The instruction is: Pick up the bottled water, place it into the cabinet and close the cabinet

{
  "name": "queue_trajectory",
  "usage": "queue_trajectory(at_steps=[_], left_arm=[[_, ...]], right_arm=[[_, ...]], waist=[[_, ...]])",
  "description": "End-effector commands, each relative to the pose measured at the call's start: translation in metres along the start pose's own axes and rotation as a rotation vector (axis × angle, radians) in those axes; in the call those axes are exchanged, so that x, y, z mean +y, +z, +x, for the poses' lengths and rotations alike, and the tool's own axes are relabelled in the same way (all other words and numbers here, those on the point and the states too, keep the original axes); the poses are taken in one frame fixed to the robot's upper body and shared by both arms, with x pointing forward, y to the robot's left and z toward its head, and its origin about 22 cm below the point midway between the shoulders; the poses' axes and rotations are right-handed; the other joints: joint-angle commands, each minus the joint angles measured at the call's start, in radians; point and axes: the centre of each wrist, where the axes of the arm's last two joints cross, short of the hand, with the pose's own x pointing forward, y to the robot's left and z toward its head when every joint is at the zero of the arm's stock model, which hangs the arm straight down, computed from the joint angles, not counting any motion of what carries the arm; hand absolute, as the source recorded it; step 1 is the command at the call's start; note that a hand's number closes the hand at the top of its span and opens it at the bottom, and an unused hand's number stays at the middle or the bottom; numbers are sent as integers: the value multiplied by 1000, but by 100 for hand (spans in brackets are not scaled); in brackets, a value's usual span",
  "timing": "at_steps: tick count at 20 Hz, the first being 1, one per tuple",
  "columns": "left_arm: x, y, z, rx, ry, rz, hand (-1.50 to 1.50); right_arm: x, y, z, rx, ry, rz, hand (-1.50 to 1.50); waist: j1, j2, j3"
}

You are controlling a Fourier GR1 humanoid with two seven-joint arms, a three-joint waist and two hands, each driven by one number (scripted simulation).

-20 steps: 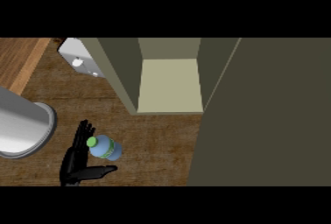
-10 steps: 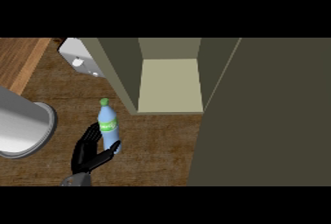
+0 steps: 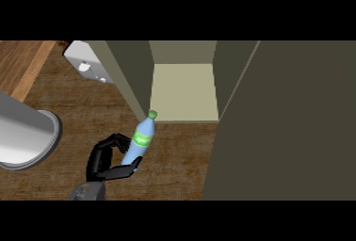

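The water bottle (image 3: 141,139) is clear blue with a green label and green cap. It is held tilted, its cap pointing up the view at the front lip of the cabinet shelf (image 3: 184,94). My left hand (image 3: 104,160) comes in at the lower left and is shut on the bottle's lower half, fingers on its left side and thumb under its base. The cabinet is open. Its dark door (image 3: 292,122) stands swung out and fills the right of the view. The right hand does not show.
A large grey metal cylinder (image 3: 24,136) stands on the wooden counter (image 3: 83,103) at the left edge. A white fixture (image 3: 87,61) sits beside the cabinet's left wall (image 3: 132,80).
The bottle has risen off the counter in my left hand, tipped so its cap leads, and moved up the view towards the cabinet opening. The hand's fingers have closed further round it.
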Motion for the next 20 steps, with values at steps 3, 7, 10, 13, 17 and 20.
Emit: queue_trajectory(at_steps=[3, 7, 10, 13, 17, 20], left_arm=[[-28, -9, 0, -110, -93, -13, 150], [-12, -46, 20, -165, -71, -54, 150], [-43, -49, 23, -149, -16, -88, 150], [-47, -43, 31, -128, 54, -92, 150], [-80, -66, 53, -135, 104, -75, 150], [-90, -85, 75, -117, 173, -96, 150]], right_arm=[[5, 21, 24, -34, 18, -20, -150], [7, 3, 7, -34, 23, -38, -150], [1, 12, 26, -46, 10, -21, -150], [4, -1, 16, -54, -2, -41, -150], [-3, 19, 17, -28, 32, -12, -150], [-6, 17, 22, -34, 23, -12, -150]], waist=[[-6, -1, -1], [3, 1, 0], [2, -1, 0], [10, -1, 0], [-8, -2, 0], [-6, -1, 0]])
